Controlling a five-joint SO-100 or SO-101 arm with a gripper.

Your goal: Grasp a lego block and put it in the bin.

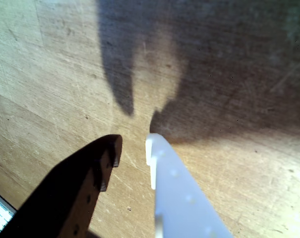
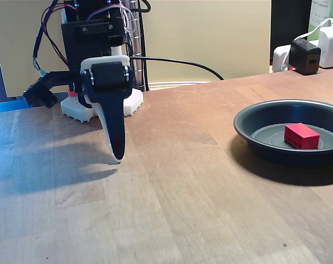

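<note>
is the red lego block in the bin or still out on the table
In: the lego block lies on the bin's flat bottom, inside its rim.

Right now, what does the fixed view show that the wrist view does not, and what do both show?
The fixed view alone shows the bin at its right, with the red lego block lying inside, plus the white robot base and a black power adapter. The wrist view alone shows the narrow gap between one dark finger and one white finger, nothing held. Both show the gripper low over the wooden table.
</note>
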